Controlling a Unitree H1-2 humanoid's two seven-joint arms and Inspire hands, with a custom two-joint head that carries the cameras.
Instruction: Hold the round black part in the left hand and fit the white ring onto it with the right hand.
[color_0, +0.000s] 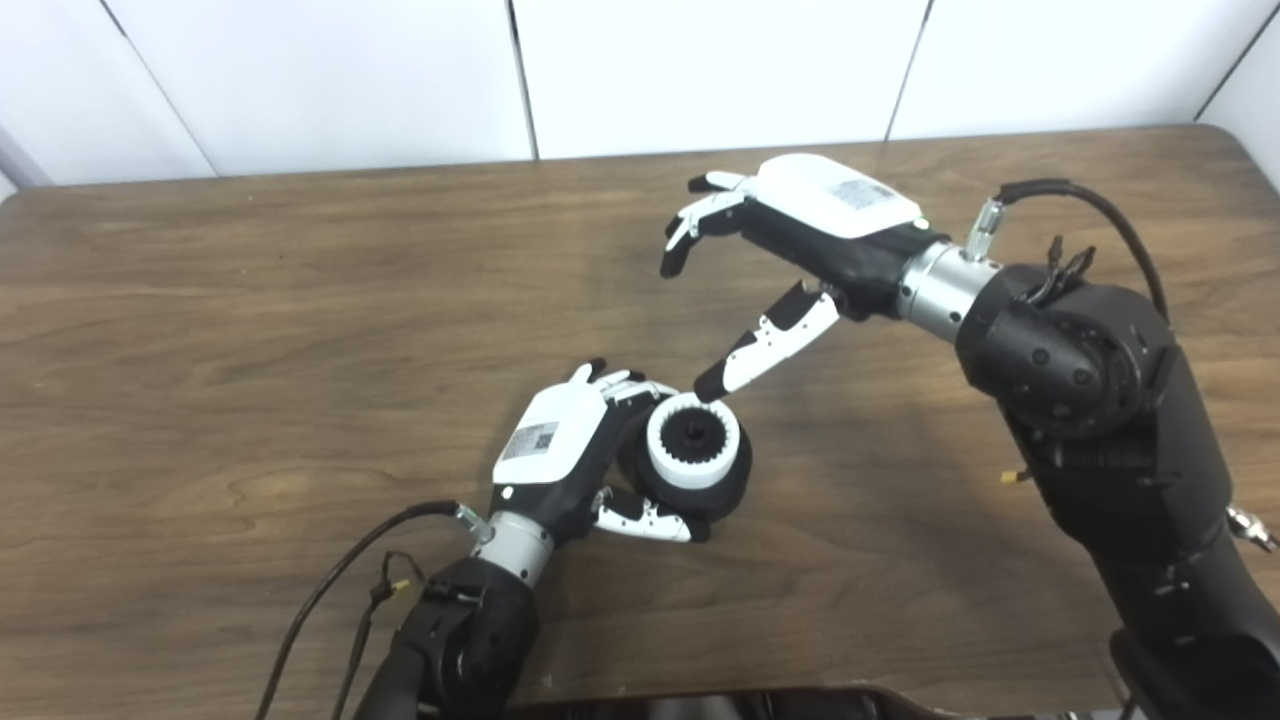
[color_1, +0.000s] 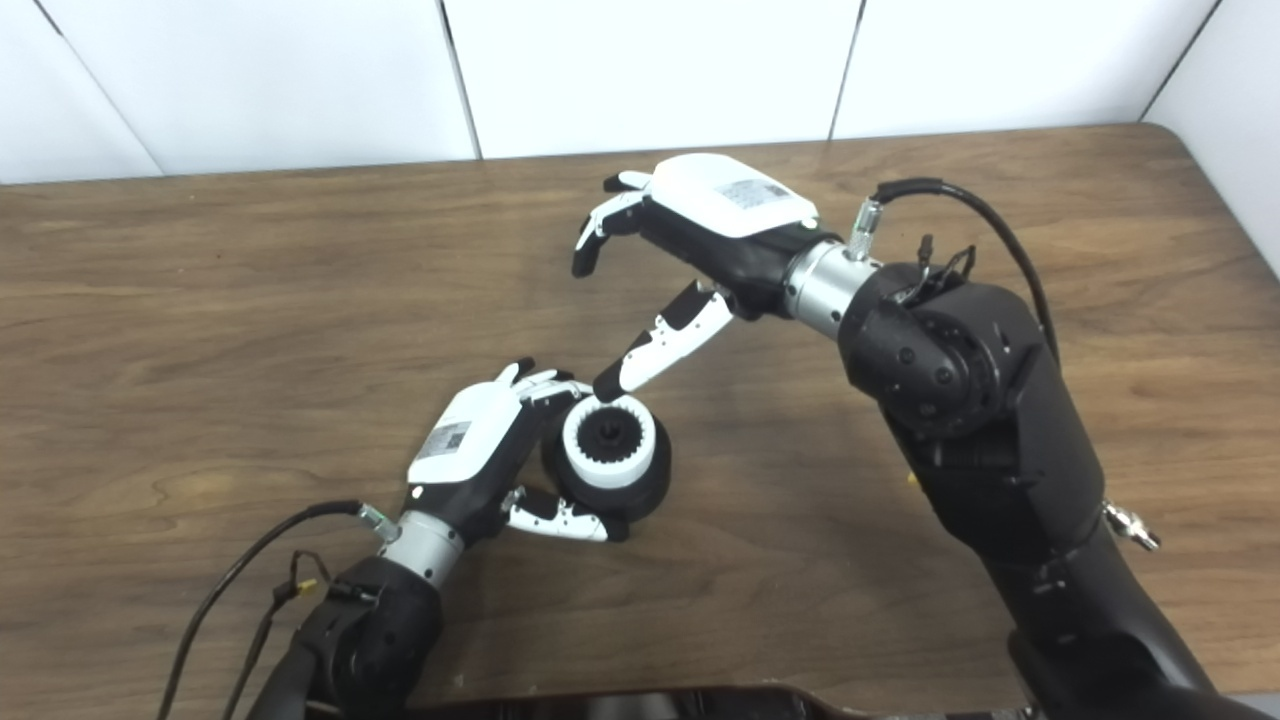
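Gripping the round black part (color_0: 700, 480) near the middle of the surface (color_0: 200, 330), the left hand (color_0: 560, 440) has its fingers (color_0: 645, 518) curled around the part's side, thumb below and the rest over the far rim. The white ring (color_0: 693, 440) already sits on top of the part, toothed inner edge showing around a dark hub; whether it is fully seated I cannot tell. Farther back, the right hand (color_0: 800, 230) hovers with fingers spread, holding nothing, only its thumb tip touching or nearly touching the ring's far rim. To finish well, I'd say it should press evenly on the ring, straight down, while the left keeps the part steady.
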